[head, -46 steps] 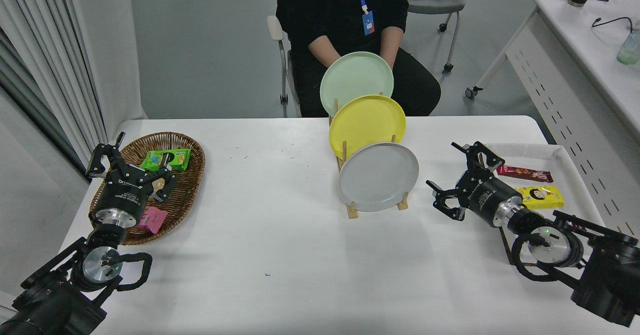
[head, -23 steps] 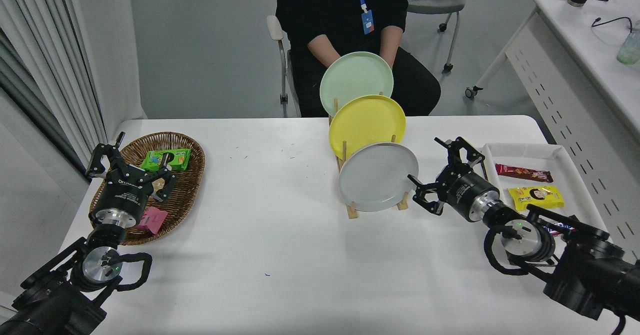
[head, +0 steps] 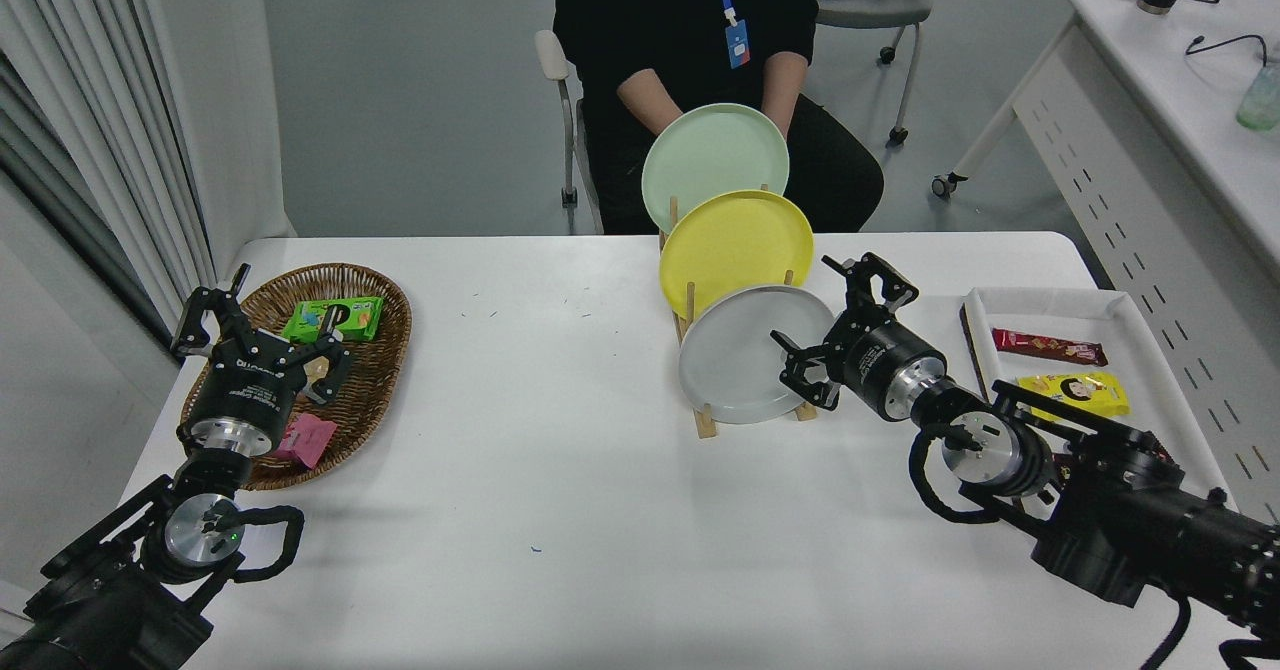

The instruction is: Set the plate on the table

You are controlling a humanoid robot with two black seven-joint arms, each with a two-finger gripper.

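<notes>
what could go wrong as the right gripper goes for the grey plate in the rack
The right gripper is open at the right rim of the grey plate, which stands tilted in the wooden rack. A push instead of a clean pinch might tip the plate or slide the light rack. The yellow plate sits right behind it, so lifting at an angle could knock it. The snack tray lies near the arm's elbow and might get bumped.

The plate (head: 735,360) stands on edge at the front of a wooden rack (head: 706,420), just past the middle of the table (head: 560,470), with a yellow plate (head: 735,240) and a mint green plate (head: 715,160) behind it toward 12 o'clock. The right gripper (head: 835,325), fingers spread, straddles the plate's rim at its 3 o'clock side. The left gripper (head: 255,335) hangs over a wicker basket (head: 375,390) at 9 o'clock.
</notes>
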